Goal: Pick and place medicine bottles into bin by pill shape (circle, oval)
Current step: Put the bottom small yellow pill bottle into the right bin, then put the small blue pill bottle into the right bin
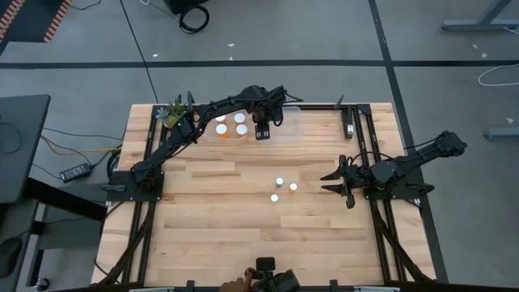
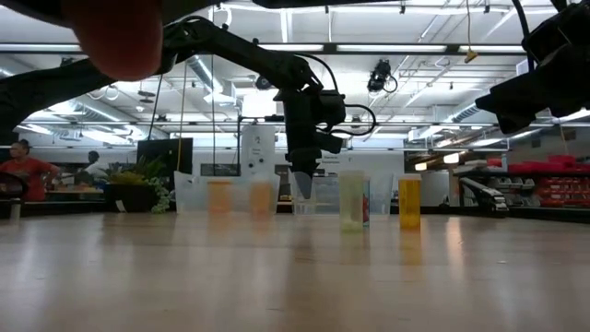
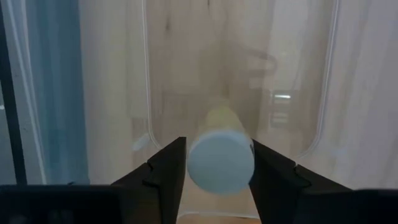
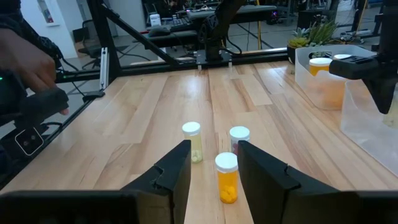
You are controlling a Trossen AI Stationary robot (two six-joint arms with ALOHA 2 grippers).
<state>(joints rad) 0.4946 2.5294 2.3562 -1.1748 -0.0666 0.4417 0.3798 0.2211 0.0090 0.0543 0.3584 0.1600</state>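
Bottle (image 3: 220, 163) clamped between left jaws (image 3: 217, 163) over clear bin (image 1: 288, 130); right jaws (image 4: 214, 163) apart, idle.

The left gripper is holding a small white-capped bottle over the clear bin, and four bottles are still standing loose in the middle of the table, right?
Nearly. The left gripper does hold a white-capped bottle over the clear bin, but the high view shows three loose bottles in the middle of the table, not four. The right wrist view also shows three.
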